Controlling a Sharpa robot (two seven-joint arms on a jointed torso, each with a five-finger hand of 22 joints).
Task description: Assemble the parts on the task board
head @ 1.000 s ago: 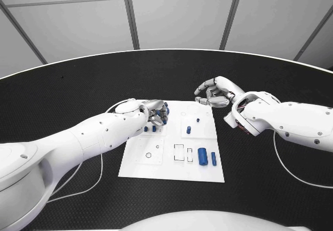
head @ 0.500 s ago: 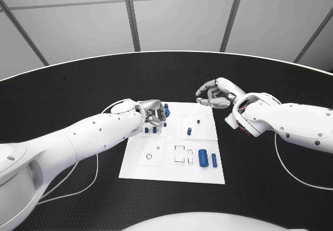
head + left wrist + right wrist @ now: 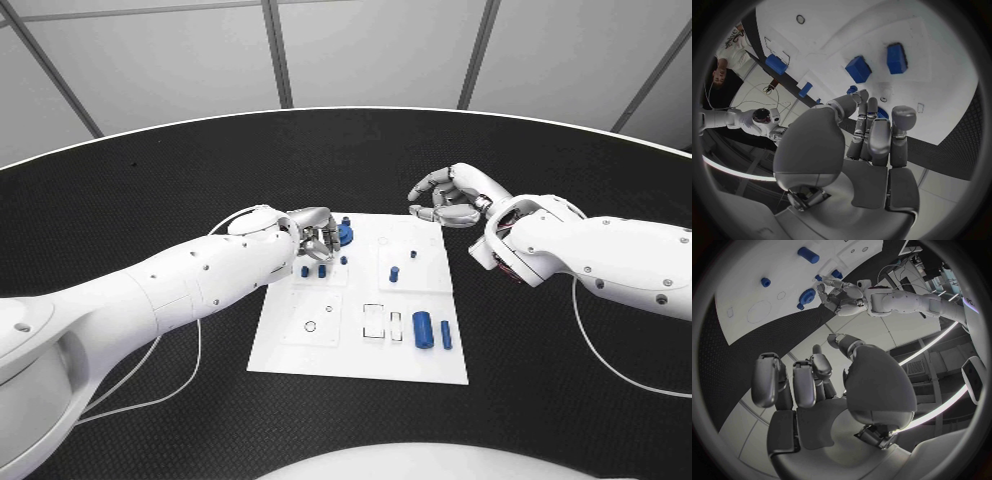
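The white task board (image 3: 356, 345) lies mid-table. My left hand (image 3: 317, 238) hovers over its far left corner and a round blue part (image 3: 343, 232) lies on the board beside its fingertips; the right wrist view shows this blue part (image 3: 807, 294) beside the left hand (image 3: 841, 296). Two small blue blocks (image 3: 312, 269) stand on the board just under that hand, also seen as blue blocks (image 3: 858, 69) in the left wrist view. My right hand (image 3: 447, 197) hangs over the black table past the board's far right corner, fingers curled in, holding nothing.
More blue parts sit on the board: a peg (image 3: 392, 270), a small stud (image 3: 413, 254), a thick cylinder (image 3: 423, 328) and a thin bar (image 3: 446, 334) near the right edge. Rectangular slots (image 3: 374, 321) and a ring outline (image 3: 310, 325) mark the board. Black table (image 3: 173, 200) surrounds it.
My left hand has shifted slightly toward the board's far edge, carrying nothing. The right hand has barely moved.
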